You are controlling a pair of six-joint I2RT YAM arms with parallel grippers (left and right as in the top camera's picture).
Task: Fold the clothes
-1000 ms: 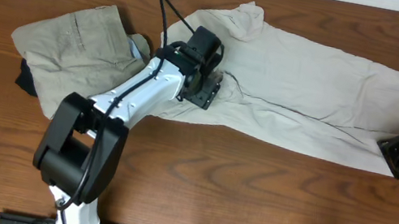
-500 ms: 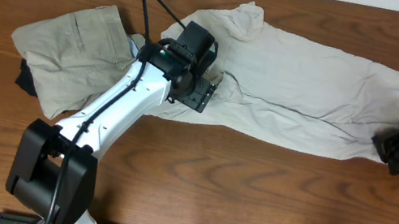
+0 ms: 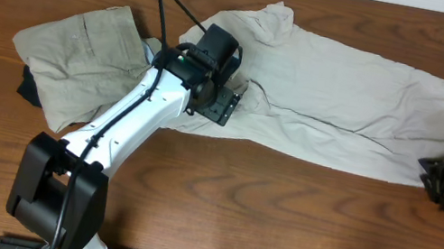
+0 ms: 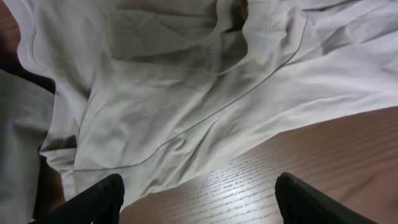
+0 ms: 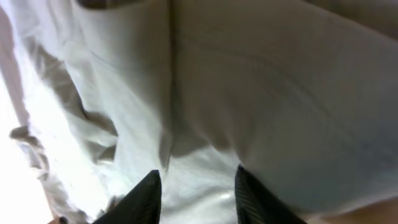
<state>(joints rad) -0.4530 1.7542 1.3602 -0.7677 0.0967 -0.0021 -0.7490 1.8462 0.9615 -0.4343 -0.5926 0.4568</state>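
The pale cream garment (image 3: 345, 100) lies spread and wrinkled across the back right of the table. It fills the left wrist view (image 4: 186, 93) and the right wrist view (image 5: 249, 93). My left gripper (image 3: 225, 104) hovers over the garment's lower left edge. Its jaws (image 4: 199, 205) are wide open and empty, above bare wood beside the hem. My right gripper (image 3: 434, 177) is at the garment's lower right corner. Its jaws (image 5: 196, 199) are partly open, with cream cloth lying between the fingers.
Khaki-tan trousers (image 3: 79, 53) lie crumpled at the back left, just behind my left arm, and show at the left edge of the left wrist view (image 4: 15, 149). A dark item (image 3: 27, 88) pokes out from under them. Bare wooden tabletop (image 3: 279, 217) runs along the front.
My left arm rose slightly, then held still. My right gripper moved in toward the garment's corner, then shifted a little right and toward the front. The garment barely moved.
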